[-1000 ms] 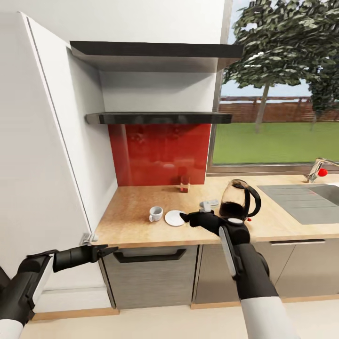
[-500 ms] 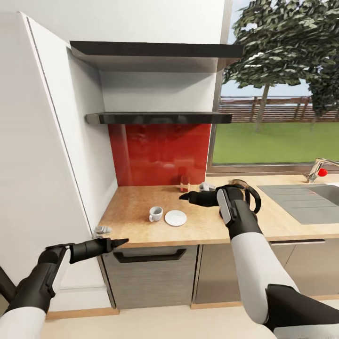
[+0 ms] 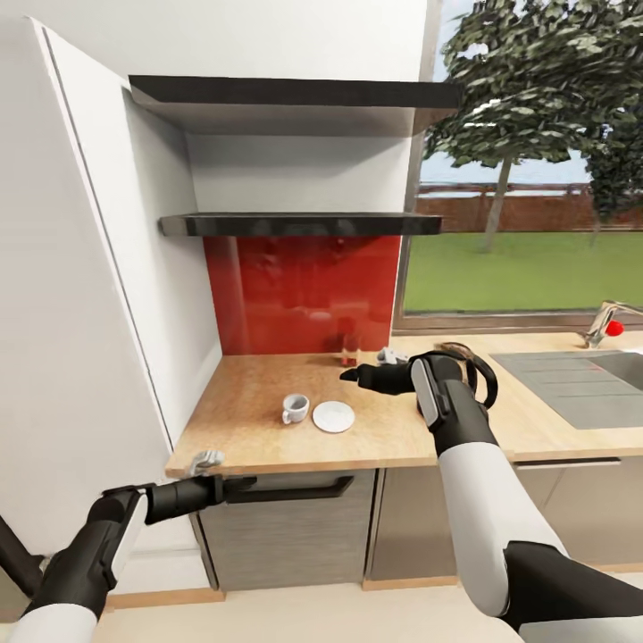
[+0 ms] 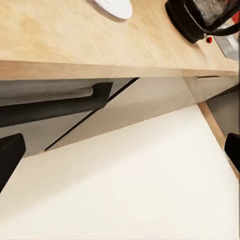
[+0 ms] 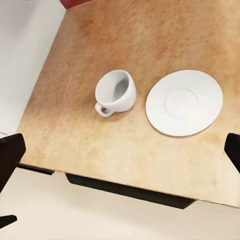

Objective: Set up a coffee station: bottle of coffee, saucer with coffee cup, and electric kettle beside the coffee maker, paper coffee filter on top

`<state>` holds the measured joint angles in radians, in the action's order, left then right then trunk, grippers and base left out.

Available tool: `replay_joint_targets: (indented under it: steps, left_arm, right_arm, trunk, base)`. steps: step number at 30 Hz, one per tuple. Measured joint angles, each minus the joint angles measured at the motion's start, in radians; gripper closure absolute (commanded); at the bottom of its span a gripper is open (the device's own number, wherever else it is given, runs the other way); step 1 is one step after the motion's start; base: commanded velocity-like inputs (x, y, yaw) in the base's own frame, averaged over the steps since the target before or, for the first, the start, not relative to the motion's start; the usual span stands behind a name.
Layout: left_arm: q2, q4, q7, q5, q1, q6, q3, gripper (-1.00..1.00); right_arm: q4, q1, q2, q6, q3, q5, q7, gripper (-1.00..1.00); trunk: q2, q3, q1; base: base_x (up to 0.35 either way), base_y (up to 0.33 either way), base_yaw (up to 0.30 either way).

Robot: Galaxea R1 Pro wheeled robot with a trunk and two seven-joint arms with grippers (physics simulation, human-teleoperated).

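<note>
- Worktop (image 3: 268, 420): light beige wood-grain slab, thin edge, set on glossy grey cabinets; red glossy backsplash (image 3: 304, 290) behind its far left corner, two dark shelves (image 3: 295, 223) above.
- Coffee cup (image 3: 295, 408): small, white, rounded, one side handle; upright on the bare worktop near the front edge, towards the left end; inside looks empty in the right wrist view (image 5: 116, 93).
- Saucer (image 3: 333, 416): flat round white plate, just beside the cup, apart from it, nothing on it (image 5: 184, 102).
- Electric kettle (image 3: 469, 371): clear glass jug, black loop handle, mostly hidden behind the right forearm; dark base and small red switch seen in the left wrist view (image 4: 202, 17).
- Small glass with red contents (image 3: 348, 348): at the worktop's back edge, against the backsplash.
- Sink (image 3: 580, 379): grey, recessed at the worktop's right end.
- Right gripper (image 3: 350, 374): arm stretched over the worktop, above and behind the saucer; fingers spread wide, holding nothing.
- Left gripper (image 3: 246, 485): held low, below the worktop's front edge, before the dark drawer handle (image 3: 295, 489); fingers spread wide, empty.
</note>
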<state>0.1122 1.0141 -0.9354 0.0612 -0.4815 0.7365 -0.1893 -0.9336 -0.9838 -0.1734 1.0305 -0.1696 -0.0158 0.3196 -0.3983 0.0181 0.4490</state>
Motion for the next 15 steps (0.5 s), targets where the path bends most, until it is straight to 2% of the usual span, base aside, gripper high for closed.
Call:
replay_joint_targets:
  steps: [4,14,15]
  left_arm:
    - [-0.021,0.006,0.007,0.002,-0.001,0.002,-0.011,-1.00]
    - [-0.072,0.013,0.064,0.060,-0.013,0.004,-0.066,-1.00]
    - [-0.158,0.013,0.387,0.247,-0.013,0.002,-0.150,-1.00]
  right_arm:
    - [0.020,0.000,0.000,-0.001,0.000,0.000,-0.001,-1.00]
    - [0.076,0.000,0.000,-0.037,0.000,0.002,-0.004,-1.00]
    - [0.152,0.000,0.000,-0.092,0.001,0.003,-0.005,-1.00]
  trunk:
    - [0.000,0.000,0.000]
    - [0.000,0.000,0.000]
    - [0.000,0.000,0.000]
  base:
    - [0.294,0.000,0.000]
    - [0.309,0.000,0.000]
    - [0.111,0.000,0.000]
